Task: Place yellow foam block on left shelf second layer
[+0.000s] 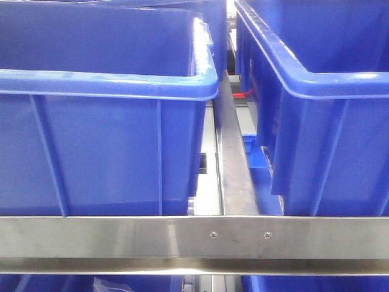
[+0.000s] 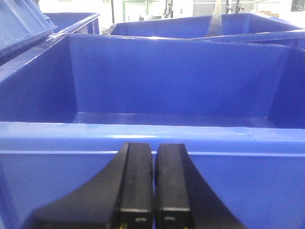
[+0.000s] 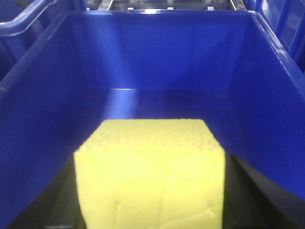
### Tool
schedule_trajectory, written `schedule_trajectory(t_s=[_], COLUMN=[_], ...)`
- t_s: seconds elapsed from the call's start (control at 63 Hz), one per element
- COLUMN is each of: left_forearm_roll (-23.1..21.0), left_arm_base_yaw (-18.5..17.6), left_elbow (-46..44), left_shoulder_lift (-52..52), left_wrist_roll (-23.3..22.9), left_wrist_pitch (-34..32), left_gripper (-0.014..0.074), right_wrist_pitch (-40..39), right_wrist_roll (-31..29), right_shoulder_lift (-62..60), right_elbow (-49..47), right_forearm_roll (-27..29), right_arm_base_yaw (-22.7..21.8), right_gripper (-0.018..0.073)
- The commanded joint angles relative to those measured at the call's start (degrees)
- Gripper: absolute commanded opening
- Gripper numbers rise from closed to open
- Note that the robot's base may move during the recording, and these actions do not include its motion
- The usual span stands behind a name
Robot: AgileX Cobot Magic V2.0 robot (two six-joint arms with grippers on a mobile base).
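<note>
Legible text, labels, brands, numbers, signs: none in any view, the blue bins (image 1: 109, 152), the steel shelf rail (image 1: 194, 238) with its 2 plain screws, and the yellow foam block (image 3: 151, 176) all being unmarked.

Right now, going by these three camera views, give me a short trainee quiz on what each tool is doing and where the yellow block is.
1. True or false: the left tool has its fingers spread wide around the yellow foam block.
2. Multiple choice: in the right wrist view, the block sits
A. on a steel shelf rail
B. between the right tool's fingers over the inside of a blue bin
C. on the floor
3. Fill in: in the left wrist view, the bin in front of the left tool looks ____.

Key: 1 false, its fingers are together and hold nothing; 2 B; 3 empty.
</note>
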Motion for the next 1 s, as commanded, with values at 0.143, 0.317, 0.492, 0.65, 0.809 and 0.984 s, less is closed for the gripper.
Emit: schedule_trajectory(t_s=[0.143, 0.317, 0.492, 0.65, 0.809, 0.984], left_forearm_roll=[-0.3, 0.0, -0.3, -0.3, 0.0, -0.3], left_arm_base_yaw=[-0.3, -0.3, -0.3, -0.3, -0.3, -0.3], left_elbow=[1.5, 1.5, 1.5, 1.5, 1.5, 1.5], left_shoulder_lift=[0.7, 0.7, 0.7, 0.7, 0.7, 0.7], left_wrist_roll=[-0.2, -0.2, -0.2, -0.2, -0.2, -0.2], left_wrist_pitch=[-4.7, -4.7, -4.7, -4.7, -4.7, -4.7], left_gripper=[0.0124, 0.0124, 0.0124, 0.0124, 0.0124, 0.0124], right_wrist_pitch=[-6.2, -4.6, -5.9, -5.1, -4.6, -5.8], right_wrist_roll=[0.0, 0.0, 0.0, 0.0, 0.0, 0.0], right_shoulder_lift=[0.0, 0.0, 0.0, -0.7, -3.2, -6.5], right_elbow=[-2.4, -2.4, -2.5, -2.5, -2.5, -2.4], right_forearm_roll=[0.1, 0.1, 0.1, 0.1, 0.1, 0.1], right_arm_base_yaw=[0.0, 0.0, 0.0, 0.0, 0.0, 0.0], right_gripper=[0.0605, 0.0607, 0.0606, 0.0593, 0.0354, 0.0024])
